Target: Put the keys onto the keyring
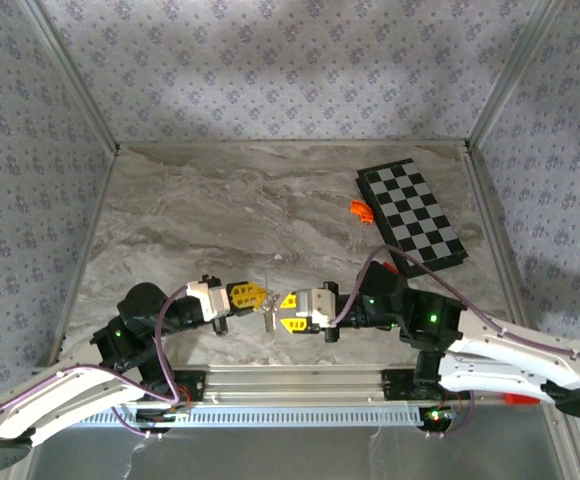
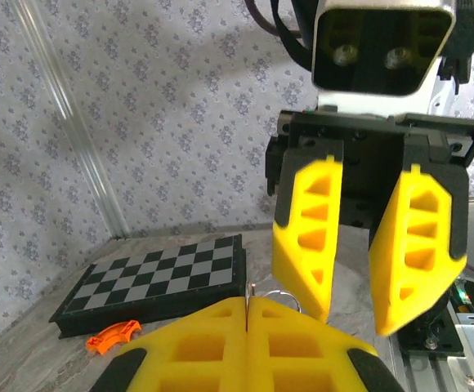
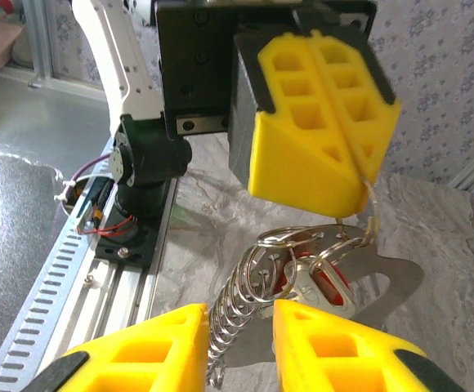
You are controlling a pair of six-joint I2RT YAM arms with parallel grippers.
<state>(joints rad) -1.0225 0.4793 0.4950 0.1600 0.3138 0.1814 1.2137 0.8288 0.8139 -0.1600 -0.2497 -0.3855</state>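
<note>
The left gripper [image 3: 355, 184] is pressed shut, its ribbed yellow fingers pinching a thin wire at the top of the keyring [image 3: 227, 317]. The keyring's coiled silvery chain is hung above the veined grey marble table [image 3: 445, 245]. The flat keys [image 3: 290, 278] (one red-headed) are bunched beside it. The chain is just beyond the tips of the spread, blocky fingers of the right gripper [image 2: 353, 314].

Walls papered in a pale grey floral print [image 1: 270, 60] are closing in the grey marble tabletop [image 1: 220, 210] on three sides. Aluminium corner posts [image 1: 70, 75] are running up where the panels meet. A slotted metal rail [image 1: 290, 415] is lying along the table's near edge. Soft light is falling from above, throwing broad, faint shadows across the back wall.
</note>
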